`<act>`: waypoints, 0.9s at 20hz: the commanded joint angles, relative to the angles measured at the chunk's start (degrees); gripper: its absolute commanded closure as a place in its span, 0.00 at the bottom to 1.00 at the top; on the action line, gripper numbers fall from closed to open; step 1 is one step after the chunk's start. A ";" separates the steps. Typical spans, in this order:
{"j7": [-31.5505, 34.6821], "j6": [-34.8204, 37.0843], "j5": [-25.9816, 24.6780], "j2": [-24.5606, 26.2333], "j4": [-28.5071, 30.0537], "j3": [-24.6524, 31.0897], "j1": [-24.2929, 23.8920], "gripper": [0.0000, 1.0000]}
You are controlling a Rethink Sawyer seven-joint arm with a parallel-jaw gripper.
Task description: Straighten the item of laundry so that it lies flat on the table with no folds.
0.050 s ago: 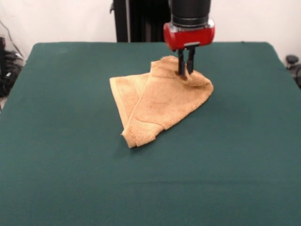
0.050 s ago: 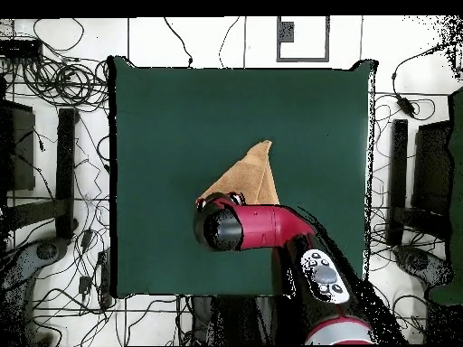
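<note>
Front view: towel (image 1: 157, 101) folded double, far edge bunched; jaws (image 1: 185, 71) pinching it, narrow.

Around the green surface the floor (image 2: 54, 54) is white and tiled, with dark grout lines. Tangled black cables (image 2: 63, 81) sprawl over it at nine and ten o'clock in the overhead view, and more trail at two and three o'clock. A dark upright stand (image 2: 66, 167) lies along the nine o'clock side, and a matching one (image 2: 399, 181) along three o'clock. At twelve o'clock a grey square frame (image 2: 303, 38) sits on the tiles. In the front view a pale wall (image 1: 61, 21) runs across twelve o'clock, and dark equipment (image 1: 7, 66) crowds nine o'clock.
</note>
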 commanded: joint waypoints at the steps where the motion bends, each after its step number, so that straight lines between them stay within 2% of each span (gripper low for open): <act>1: 11.75 7.71 5.85 -1.63 4.20 2.35 4.41 1.00; 12: 15.96 9.68 11.31 -3.82 5.60 -1.24 10.63 1.00; 18: 19.39 9.81 14.31 -4.39 5.83 -6.52 16.87 1.00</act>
